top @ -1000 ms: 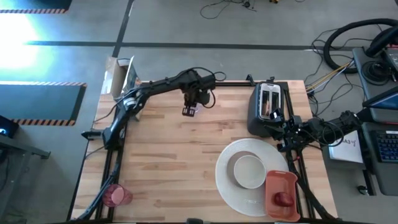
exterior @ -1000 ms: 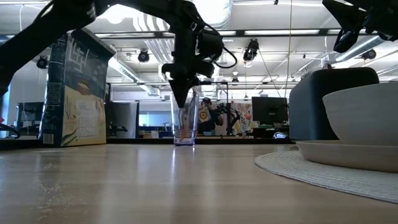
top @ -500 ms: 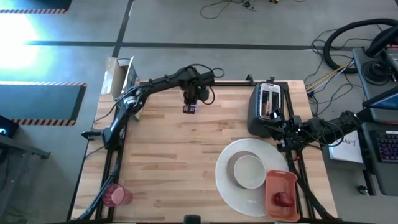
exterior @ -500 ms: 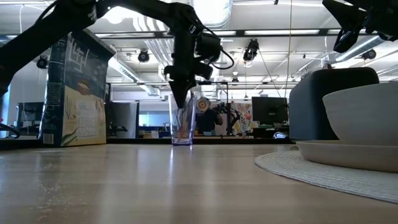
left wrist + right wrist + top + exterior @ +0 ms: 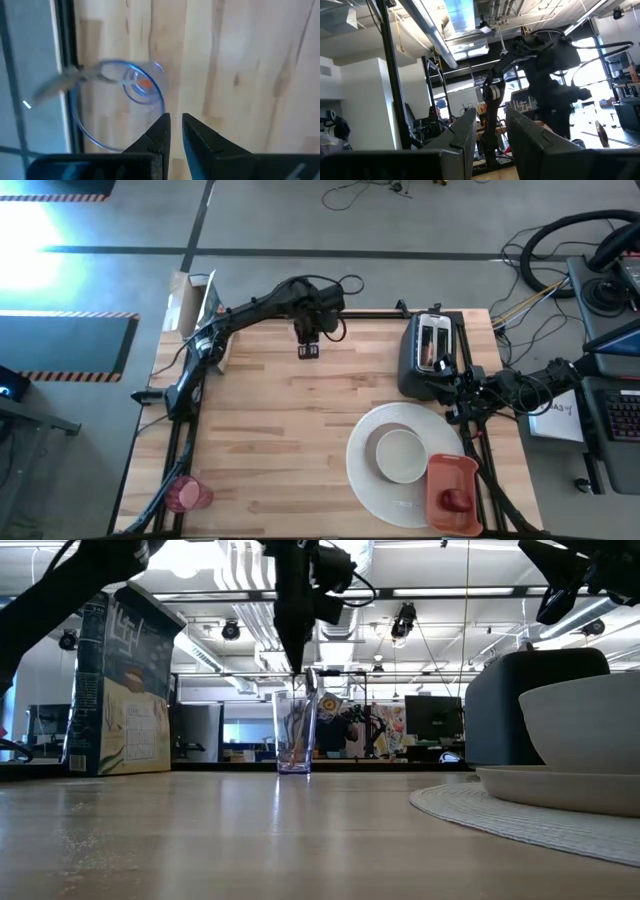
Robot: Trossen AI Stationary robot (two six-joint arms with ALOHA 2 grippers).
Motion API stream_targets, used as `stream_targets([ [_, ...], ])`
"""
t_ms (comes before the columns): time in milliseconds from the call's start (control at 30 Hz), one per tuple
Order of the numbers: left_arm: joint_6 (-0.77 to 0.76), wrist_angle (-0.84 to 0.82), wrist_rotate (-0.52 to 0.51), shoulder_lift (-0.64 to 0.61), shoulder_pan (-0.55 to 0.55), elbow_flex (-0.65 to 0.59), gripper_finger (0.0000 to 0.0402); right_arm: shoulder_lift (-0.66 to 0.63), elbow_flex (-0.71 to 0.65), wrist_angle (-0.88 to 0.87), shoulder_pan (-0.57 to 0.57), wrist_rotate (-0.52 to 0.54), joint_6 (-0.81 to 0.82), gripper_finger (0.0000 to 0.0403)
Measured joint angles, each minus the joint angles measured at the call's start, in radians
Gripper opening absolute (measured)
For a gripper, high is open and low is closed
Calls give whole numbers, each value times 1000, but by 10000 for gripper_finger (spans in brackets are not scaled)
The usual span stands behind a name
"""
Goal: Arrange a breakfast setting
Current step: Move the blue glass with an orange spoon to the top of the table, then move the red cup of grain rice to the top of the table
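A clear glass (image 5: 296, 732) stands on its base near the table's far edge (image 5: 308, 351). An orange-handled spoon (image 5: 145, 85) stands inside it, and its grey end (image 5: 311, 680) leans on the rim and sticks out above. My left gripper (image 5: 297, 658) hangs just above the glass, pointing down, open by a narrow gap (image 5: 175, 125) and empty. My right gripper (image 5: 447, 390) waits open (image 5: 491, 125) at the table's right edge, beside the toaster. A small white bowl (image 5: 401, 454) sits on a plate on the large white round placemat (image 5: 365, 480).
A black toaster (image 5: 430, 355) stands at the far right. An orange-red tray (image 5: 452, 490) with a dark-red fruit (image 5: 456, 500) overlaps the placemat's near right side. A pink tumbler (image 5: 183, 494) is at the near left corner. A cereal box (image 5: 120, 685) stands at the far left.
My left gripper has gone straight up from the mouth of the glass and a little toward the table's far edge. The spoon has stayed behind in the glass, leaning on the rim, and the glass still stands upright.
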Motion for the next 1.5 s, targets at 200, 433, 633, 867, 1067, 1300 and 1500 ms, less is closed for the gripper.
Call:
stream_targets([
  [200,-133,-1,18,-41,-63,-12,32,0,0,-1,0,0,0,95],
  [433,-258,0,-35,-117,-209,-61,32,0,0,-1,0,0,0,95],
  [633,-367,2,-177,-230,-355,-254,32,0,0,-1,0,0,0,95],
  [867,-523,81,-108,-452,-511,-616,32,0,0,-1,0,0,0,95],
  [1067,-782,212,-10,-629,-659,-867,32,0,0,-1,0,0,0,95],
  [1300,-1179,310,-11,-754,-818,-1055,44,0,0,-1,0,0,0,95],
  [1500,-1337,372,-14,-785,-944,-1118,99,0,0,-2,0,0,0,95],
])
